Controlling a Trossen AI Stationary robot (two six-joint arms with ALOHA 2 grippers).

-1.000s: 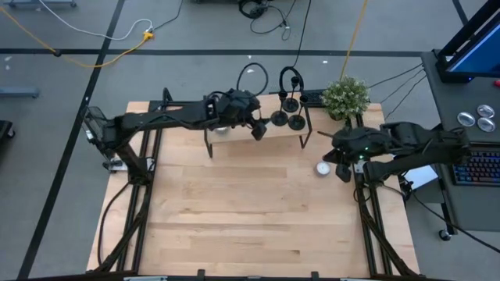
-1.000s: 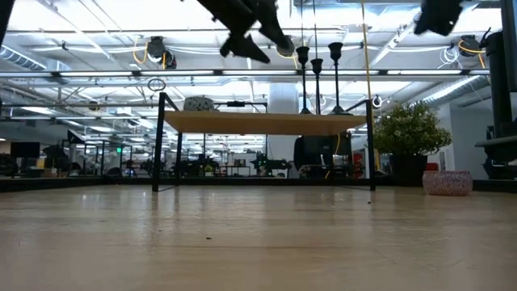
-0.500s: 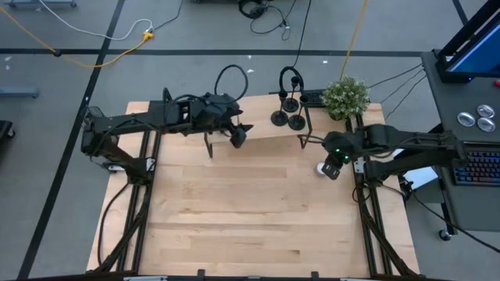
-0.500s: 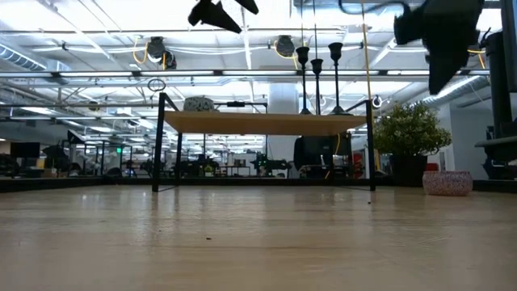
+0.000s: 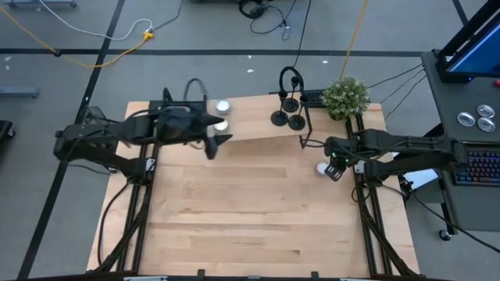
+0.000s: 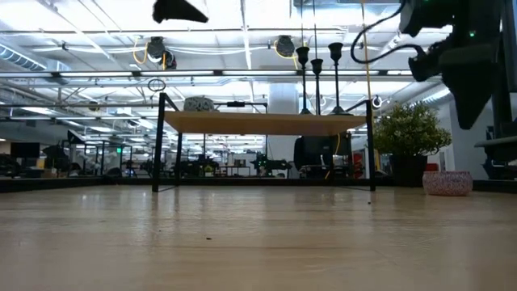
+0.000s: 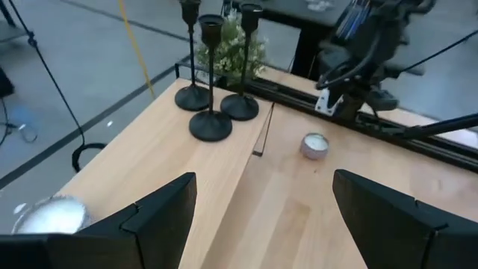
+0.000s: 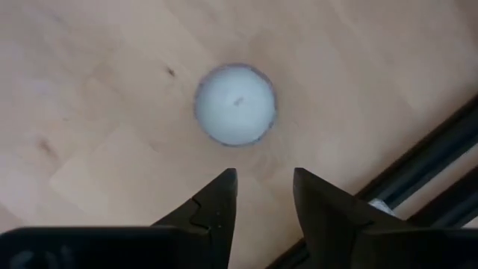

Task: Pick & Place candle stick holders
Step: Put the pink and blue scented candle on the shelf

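Counting three candle stick holders (image 5: 287, 117) standing at one o'clock on the shelf (image 5: 258, 125); I'm hovering right gripper (image 5: 334, 169), fingers narrowly apart, over one tealight (image 5: 322, 168); left gripper (image 5: 216, 141) is gaping wide, empty.

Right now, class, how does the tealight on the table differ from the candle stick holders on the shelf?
The tealight is silver-white, low and round; the candle stick holders are black discs with thin upright stems. It lies alone on the table; they cluster on the raised shelf. All are free of either hand.
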